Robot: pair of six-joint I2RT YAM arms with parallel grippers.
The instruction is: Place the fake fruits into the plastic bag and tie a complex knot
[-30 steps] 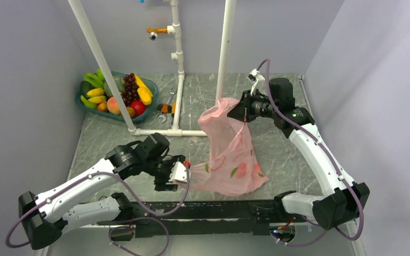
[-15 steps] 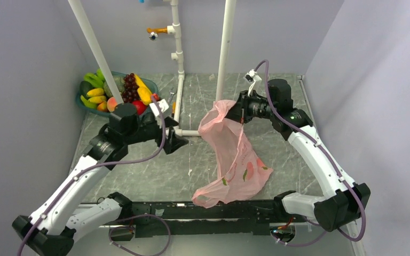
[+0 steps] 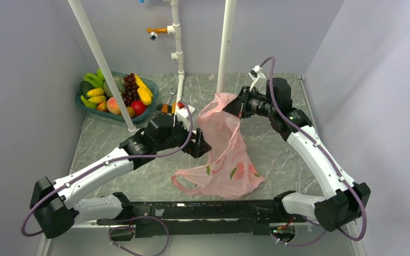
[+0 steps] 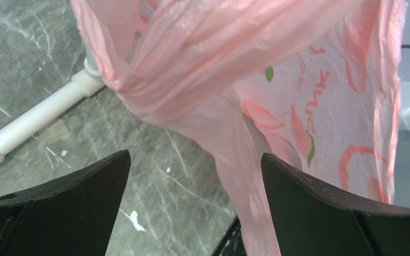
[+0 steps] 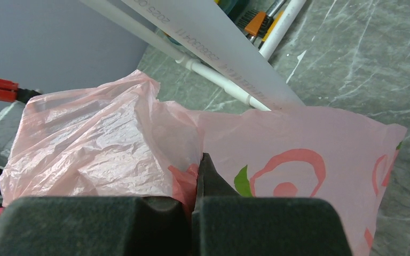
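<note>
1. Our right end effector point(image 3: 239, 108) is pinched shut on the top of the thin translucent pink plastic bag point(image 3: 229, 160), which drapes below it onto the grey marble counter point(image 3: 112, 144).
2. Our left end effector point(image 3: 203, 147) gapes wide and empty, with the bag's film just ahead of it.
3. The glossy plastic fake fruits point(image 3: 118, 95) sit in a teal basin point(image 3: 145, 114), well apart from both.

I see white shells and black joints on my left arm point(image 3: 93, 173) and right arm point(image 3: 312, 152), with purple cables point(image 3: 269, 80) looping alongside. The left gripper point(image 4: 193, 157) has matte black fingers point(image 4: 64, 208).
</note>
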